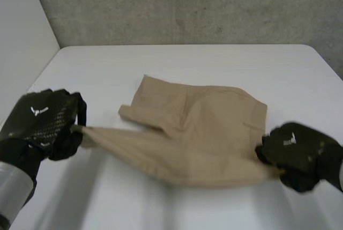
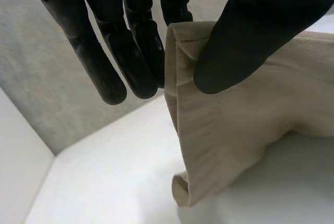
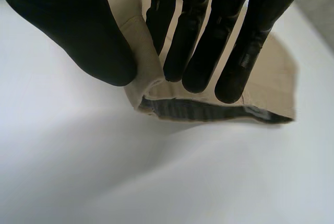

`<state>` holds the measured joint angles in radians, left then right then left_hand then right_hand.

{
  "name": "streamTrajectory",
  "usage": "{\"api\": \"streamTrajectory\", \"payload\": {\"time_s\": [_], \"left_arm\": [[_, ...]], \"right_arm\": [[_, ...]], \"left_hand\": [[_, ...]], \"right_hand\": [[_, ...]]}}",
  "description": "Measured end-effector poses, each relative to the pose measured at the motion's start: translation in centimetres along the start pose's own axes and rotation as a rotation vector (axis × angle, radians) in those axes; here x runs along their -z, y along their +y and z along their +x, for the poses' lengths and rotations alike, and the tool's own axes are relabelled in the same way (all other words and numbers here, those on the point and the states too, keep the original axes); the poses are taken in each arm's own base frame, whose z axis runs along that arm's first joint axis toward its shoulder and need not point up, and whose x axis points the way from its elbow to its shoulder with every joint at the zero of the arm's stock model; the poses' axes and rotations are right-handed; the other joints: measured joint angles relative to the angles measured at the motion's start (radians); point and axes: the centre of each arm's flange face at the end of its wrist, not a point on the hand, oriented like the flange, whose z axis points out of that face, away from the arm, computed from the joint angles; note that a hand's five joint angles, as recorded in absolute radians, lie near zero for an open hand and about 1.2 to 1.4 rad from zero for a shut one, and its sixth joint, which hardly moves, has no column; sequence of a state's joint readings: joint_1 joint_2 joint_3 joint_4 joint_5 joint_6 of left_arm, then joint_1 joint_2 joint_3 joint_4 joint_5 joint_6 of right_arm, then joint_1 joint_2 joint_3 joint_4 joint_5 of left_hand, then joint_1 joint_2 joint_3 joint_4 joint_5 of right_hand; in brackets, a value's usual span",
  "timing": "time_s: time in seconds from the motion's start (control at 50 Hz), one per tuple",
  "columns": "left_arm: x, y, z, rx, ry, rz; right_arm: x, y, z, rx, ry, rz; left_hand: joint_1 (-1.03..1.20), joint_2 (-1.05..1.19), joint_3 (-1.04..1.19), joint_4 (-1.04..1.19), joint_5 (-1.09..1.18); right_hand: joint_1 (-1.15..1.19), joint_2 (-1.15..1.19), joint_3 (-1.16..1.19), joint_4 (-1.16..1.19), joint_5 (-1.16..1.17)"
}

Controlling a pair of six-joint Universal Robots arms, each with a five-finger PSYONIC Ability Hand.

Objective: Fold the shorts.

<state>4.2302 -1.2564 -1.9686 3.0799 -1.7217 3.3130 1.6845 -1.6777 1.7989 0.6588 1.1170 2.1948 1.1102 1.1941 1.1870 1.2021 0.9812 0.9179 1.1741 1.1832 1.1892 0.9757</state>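
Both arms reach forward, set wide apart, the left hand point(image 1: 45, 123) pinching the shorts point(image 1: 203, 128) between its thumb and straight fingers point(image 2: 141, 62), the right hand point(image 1: 297, 152) seemingly pinching them the same way.

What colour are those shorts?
The shorts are plain tan, best seen in the head view.

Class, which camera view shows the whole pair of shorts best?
The head view: the shorts spread out between left hand and right hand. The left wrist view shows one pinched corner; the right wrist view, another pinched edge.
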Motion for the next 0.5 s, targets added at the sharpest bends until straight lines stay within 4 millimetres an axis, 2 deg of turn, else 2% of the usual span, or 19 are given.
{"api": "streamTrajectory", "payload": {"time_s": [0.08,0.24,0.26,0.36,0.4,0.42,0.46,0.5], "left_arm": [[0.5,0.5,0.2,-0.004,0.026,-0.043],[0.2,1.0,0.3,-0.011,0.034,-0.072],[-0.4,1.4,0.5,-0.016,0.035,-0.089],[-2.6,2.5,1.0,-0.026,0.038,-0.127],[-4.1,3.0,1.2,-0.028,0.036,-0.137],[-4.1,3.0,1.2,-0.028,0.036,-0.137],[-6.7,3.4,1.4,-0.027,0.026,-0.128],[-7.9,3.3,1.5,-0.027,0.019,-0.111]], "right_arm": [[1.1,0.5,-0.6,0.048,-0.054,-0.049],[0.6,1.1,0.3,0.042,-0.042,-0.066],[-0.5,1.5,1.2,0.019,-0.021,-0.061],[-2.6,1.8,2.6,-0.044,0.021,-0.031],[-3.8,1.6,3.2,-0.074,0.049,-0.001],[-3.8,1.6,3.2,-0.074,0.049,-0.001],[-4.9,1.3,3.9,-0.089,0.075,0.032],[-5.8,0.8,4.4,-0.091,0.097,0.058]], "left_hand": [[0.000,0.000,0.000,0.000,0.000],[0.000,0.000,0.000,0.000,0.000],[0.000,0.002,0.000,0.000,0.000],[0.000,0.002,0.000,0.000,0.000],[0.000,0.003,0.000,0.000,0.000],[0.000,0.003,0.000,0.000,0.000],[0.000,0.003,0.001,0.000,0.000],[0.000,0.003,0.001,0.000,0.000]], "right_hand": [[0.000,0.000,0.000,0.000,0.000],[0.000,0.000,0.000,0.000,0.000],[0.000,0.000,0.000,0.000,0.001],[0.031,0.000,0.000,0.000,0.014],[0.039,0.000,0.000,0.000,0.014],[0.039,0.000,0.000,0.000,0.014],[0.039,0.000,0.000,0.000,0.015],[0.039,0.000,0.000,0.000,0.018]]}}
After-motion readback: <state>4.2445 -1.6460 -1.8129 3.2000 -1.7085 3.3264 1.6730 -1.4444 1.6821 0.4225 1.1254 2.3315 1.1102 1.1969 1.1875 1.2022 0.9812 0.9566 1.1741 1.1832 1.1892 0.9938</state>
